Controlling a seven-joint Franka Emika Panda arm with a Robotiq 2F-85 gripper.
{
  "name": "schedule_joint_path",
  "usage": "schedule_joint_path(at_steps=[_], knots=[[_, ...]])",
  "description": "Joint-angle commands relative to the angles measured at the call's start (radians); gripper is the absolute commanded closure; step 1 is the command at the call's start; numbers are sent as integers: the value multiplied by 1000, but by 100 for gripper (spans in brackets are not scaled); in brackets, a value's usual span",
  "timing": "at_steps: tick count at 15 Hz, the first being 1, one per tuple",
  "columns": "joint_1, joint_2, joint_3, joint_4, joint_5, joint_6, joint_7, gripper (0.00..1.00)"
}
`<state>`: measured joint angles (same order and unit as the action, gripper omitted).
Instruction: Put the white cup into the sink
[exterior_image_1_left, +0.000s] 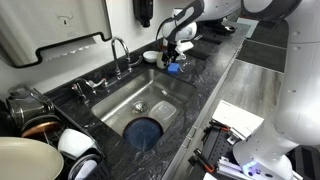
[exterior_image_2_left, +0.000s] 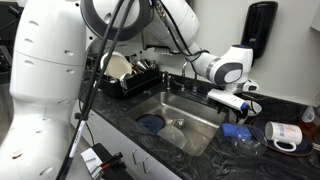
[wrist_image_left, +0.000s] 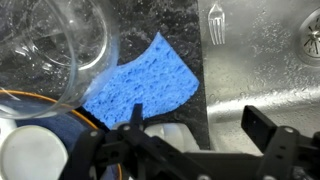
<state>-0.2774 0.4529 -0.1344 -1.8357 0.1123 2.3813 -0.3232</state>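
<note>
In the wrist view the white cup (wrist_image_left: 168, 134) stands on the black counter between my fingers, close to the left one. My gripper (wrist_image_left: 195, 115) is open around it and hangs over the counter at the sink's edge. The steel sink (wrist_image_left: 262, 62) lies just to the right. In both exterior views the gripper (exterior_image_1_left: 172, 52) (exterior_image_2_left: 236, 100) is low at the end of the sink (exterior_image_1_left: 165, 88) (exterior_image_2_left: 192, 110), away from the faucet (exterior_image_1_left: 119, 48). I cannot make out the cup in them.
A blue sponge (wrist_image_left: 140, 85) (exterior_image_1_left: 173, 68) (exterior_image_2_left: 238, 131) lies by the cup. A clear glass bowl (wrist_image_left: 55, 45) and a blue plate (wrist_image_left: 55, 125) are beside it. A fork (wrist_image_left: 216, 25) and a blue dish (exterior_image_1_left: 145, 131) lie in the sink. A white bowl (exterior_image_1_left: 150, 56) stands nearby, and a mug (exterior_image_2_left: 283, 133) lies on its side on the blue plate.
</note>
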Motion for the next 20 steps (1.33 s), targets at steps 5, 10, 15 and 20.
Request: schedule_joint_path(at_steps=[5, 10, 15, 20], knots=[[-32, 17, 17, 4, 18, 35, -5, 0], [-54, 28, 50, 10, 50, 39, -62, 0], [-70, 48, 86, 5, 99, 147, -107, 0], [-72, 82, 90, 11, 85, 253, -68, 27]])
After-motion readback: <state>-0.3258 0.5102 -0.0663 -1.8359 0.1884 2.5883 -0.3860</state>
